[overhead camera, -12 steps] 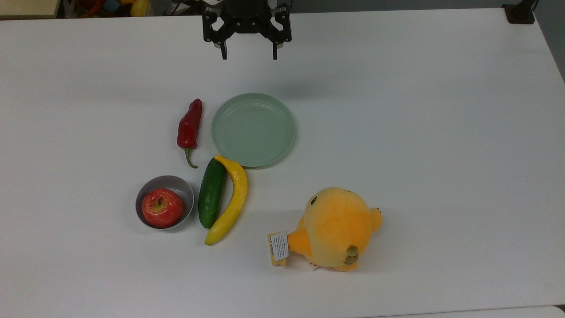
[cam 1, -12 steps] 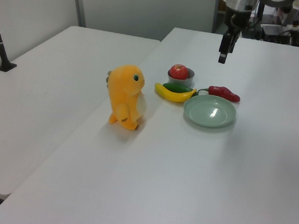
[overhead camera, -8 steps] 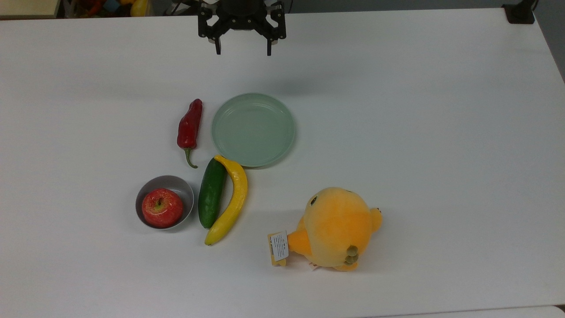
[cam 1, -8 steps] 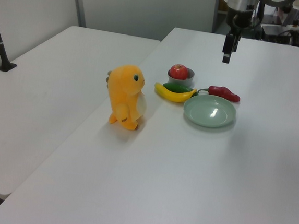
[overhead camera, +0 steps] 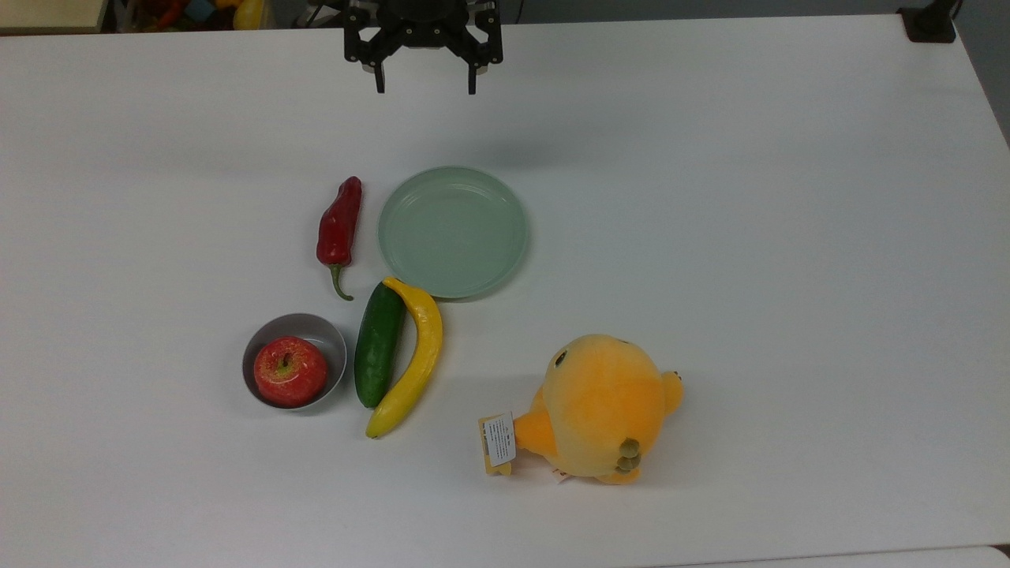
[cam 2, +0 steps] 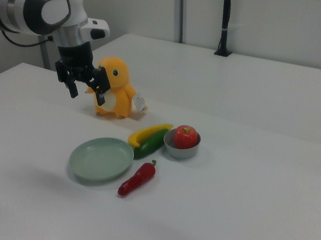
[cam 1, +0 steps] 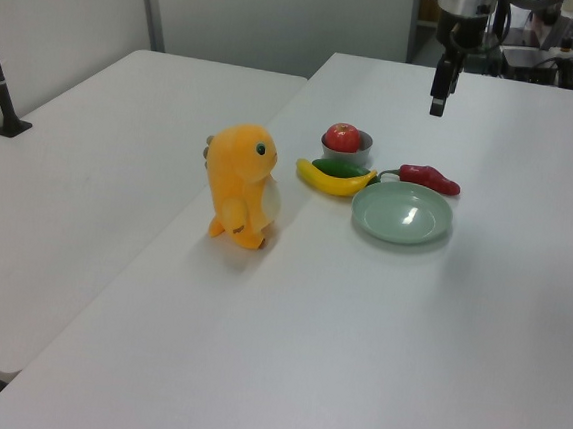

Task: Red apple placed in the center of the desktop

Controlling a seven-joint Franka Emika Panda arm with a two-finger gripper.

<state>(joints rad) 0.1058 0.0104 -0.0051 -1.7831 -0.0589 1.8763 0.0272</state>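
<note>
Your gripper (overhead camera: pixel 425 89) hung spread and empty, well apart from the round, speckled apple (overhead camera: pixel 289 371) in its smooth grey bowl (overhead camera: pixel 334 341); the plush's (overhead camera: pixel 601 405) tag print was unreadable.

A robot lab: plain white tables (cam 2: pixel 257 80), grey partition walls (cam 1: pixel 274 18), and mounted camera posts (cam 2: pixel 225 21).

Red apple (cam 2: pixel 186 136) sits in grey bowl (cam 2: pixel 180 148) on desktop (cam 2: pixel 246 193).

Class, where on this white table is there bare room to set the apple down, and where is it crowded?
The white desktop lies bare across the top view's right, beyond the pale-green round plate and orange plush toy. It is crowded where the red apple sits in its grey bowl, beside the green cucumber, yellow banana and red chili pepper.
</note>
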